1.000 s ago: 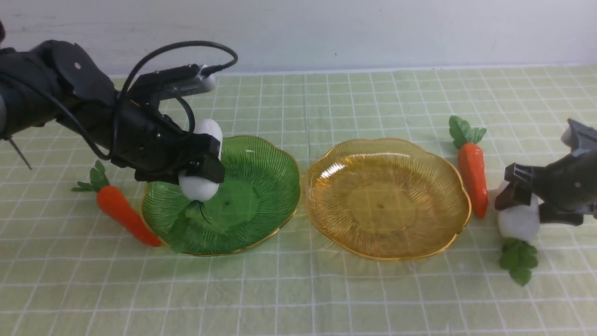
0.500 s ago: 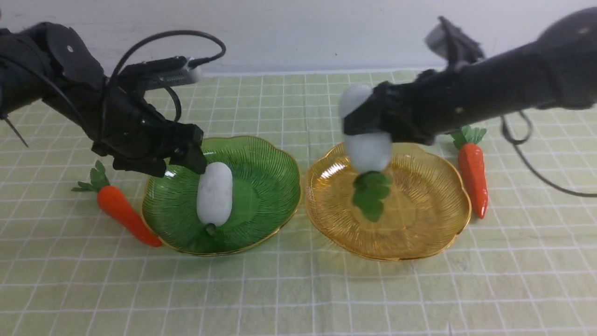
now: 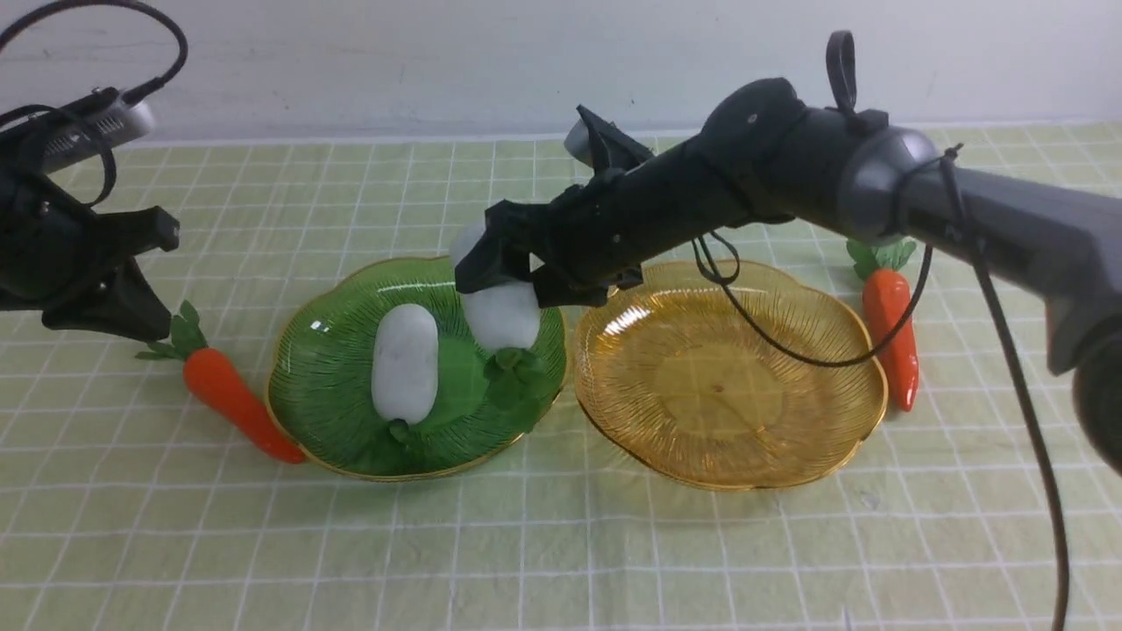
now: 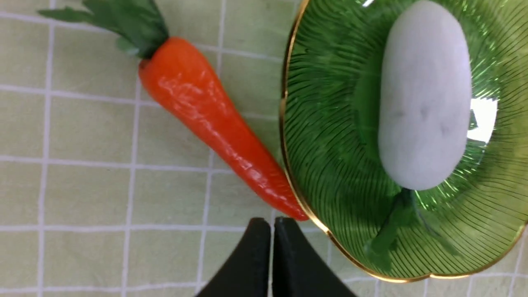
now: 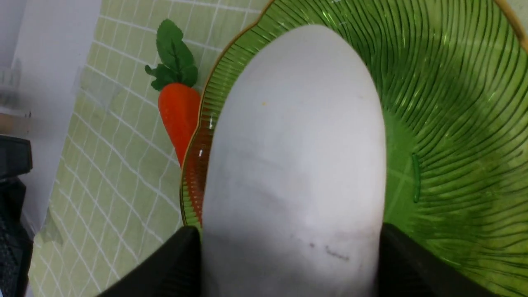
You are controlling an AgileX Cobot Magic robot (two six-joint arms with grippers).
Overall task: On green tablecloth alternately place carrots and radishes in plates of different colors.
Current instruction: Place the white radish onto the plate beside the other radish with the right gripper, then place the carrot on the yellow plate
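On the green tablecloth (image 3: pixel 561 543), just ahead of the jaws of the left gripper (image 4: pixel 271 222), a carrot (image 4: pixel 214 123) is lying, tip against the rim of the green plate (image 4: pixel 330 165). That plate is sitting under the jaws of the right gripper (image 3: pixel 501 282); the amber plate (image 3: pixel 771 438) and second carrot (image 3: pixel 890 333) are lying to the right of them.

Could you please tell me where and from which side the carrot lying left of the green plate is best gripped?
Probably grip the carrot at its thick shoulder just below the leaves, from above, jaws across its width; its narrow tip lies at the green plate's rim.
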